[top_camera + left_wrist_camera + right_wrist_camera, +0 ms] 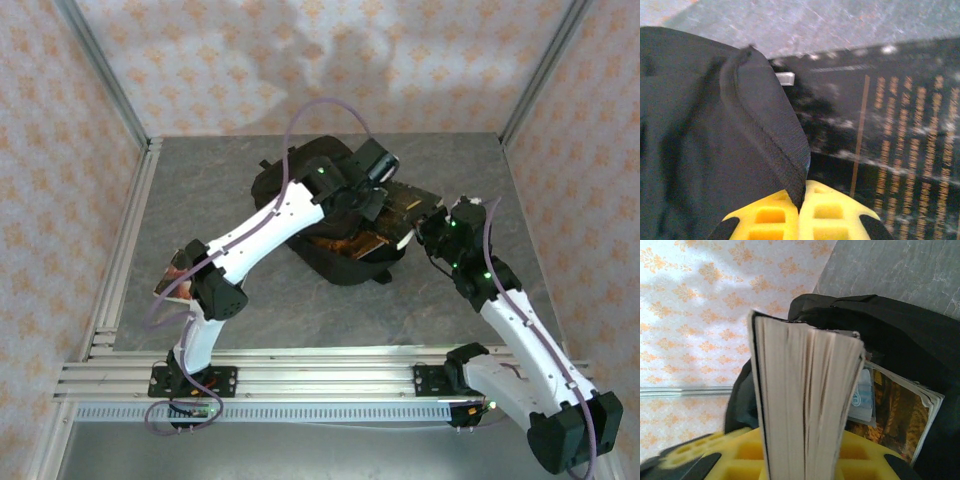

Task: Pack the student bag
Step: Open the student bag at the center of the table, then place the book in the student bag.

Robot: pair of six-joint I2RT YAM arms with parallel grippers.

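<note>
The student bag [310, 190], a black soft backpack, lies in the middle of the table with its mouth facing right. My left gripper [380, 195] is at that mouth. In the left wrist view this gripper [802, 194] is shut on the bag's black fabric edge [770, 135]. My right gripper [428, 228] is shut on a thick dark book [408, 203] at the opening. The right wrist view has the book's page edge [805, 390] upright between the yellow fingers [867, 455]. An orange-brown book [895, 415] lies inside the bag [900, 330].
Another book [178, 272] lies by the table's left edge beside the left arm's elbow. The dark book's cover with gold lettering [900, 150] lies just past the held bag edge. A metal frame rail [300, 375] runs along the near edge.
</note>
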